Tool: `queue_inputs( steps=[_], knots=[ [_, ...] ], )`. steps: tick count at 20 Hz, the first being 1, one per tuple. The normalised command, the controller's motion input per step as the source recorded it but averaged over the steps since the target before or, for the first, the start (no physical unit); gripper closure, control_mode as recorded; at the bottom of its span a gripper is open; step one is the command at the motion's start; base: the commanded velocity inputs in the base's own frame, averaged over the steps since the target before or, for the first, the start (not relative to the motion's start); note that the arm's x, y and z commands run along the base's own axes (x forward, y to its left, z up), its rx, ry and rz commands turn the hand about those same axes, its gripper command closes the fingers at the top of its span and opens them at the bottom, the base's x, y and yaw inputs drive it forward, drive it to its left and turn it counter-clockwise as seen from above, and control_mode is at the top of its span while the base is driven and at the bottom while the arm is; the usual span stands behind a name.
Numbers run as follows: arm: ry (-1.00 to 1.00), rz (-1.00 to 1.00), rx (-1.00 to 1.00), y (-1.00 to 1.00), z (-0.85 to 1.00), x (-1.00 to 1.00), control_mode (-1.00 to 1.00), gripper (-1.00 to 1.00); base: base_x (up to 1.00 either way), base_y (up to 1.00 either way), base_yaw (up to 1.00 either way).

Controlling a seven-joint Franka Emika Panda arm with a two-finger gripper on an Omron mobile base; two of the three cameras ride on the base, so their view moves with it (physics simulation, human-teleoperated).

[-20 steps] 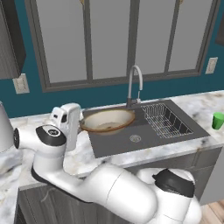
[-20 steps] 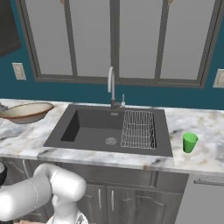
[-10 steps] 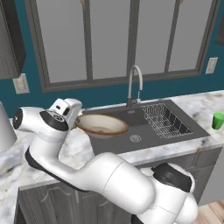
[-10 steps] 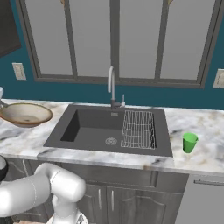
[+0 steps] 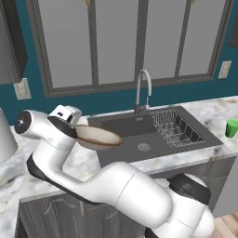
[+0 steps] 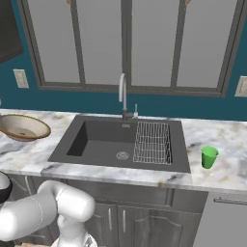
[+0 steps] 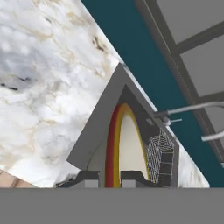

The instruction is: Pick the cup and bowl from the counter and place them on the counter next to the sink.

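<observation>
Bowl [image 6: 21,128] now leftward (rim tilted)

Veined marble counter [image 6: 29,154] – polished; matt dark sink [image 6: 103,140], chrome faucet [image 6: 123,94], wire rack [image 6: 153,142] – glossy bowl [image 6: 21,128].

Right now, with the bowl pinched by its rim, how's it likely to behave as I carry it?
The bowl looks rigid, so it probably won't flex. It is wide and shallow, and the gripper holds only its thin rim, so it may swing or slip in the grip. Its smooth rim suggests little friction.
</observation>
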Motion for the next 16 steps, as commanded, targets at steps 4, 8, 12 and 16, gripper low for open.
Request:
queue_inputs(
  steps=[4, 8, 12, 16],
  knots=[
    [-0.01, 0.20, 0.03, -0.06, -0.46, 0.43, -1.00, 1.00, 0.00, 0.00, 0.00],
    [0.00, 0.17, 0.01, 0.00, -0.50, 0.55, -1.00, 1.00, 0.00, 0.00, 0.00],
    [0.00, 0.11, 0.00, 0.07, -0.32, 0.64, -1.00, 1.00, 0.00, 0.00, 0.00],
    [0.00, 0.05, 0.00, 0.33, -0.14, 0.24, -1.00, 1.00, 0.00, 0.00, 0.00]
  ],
)
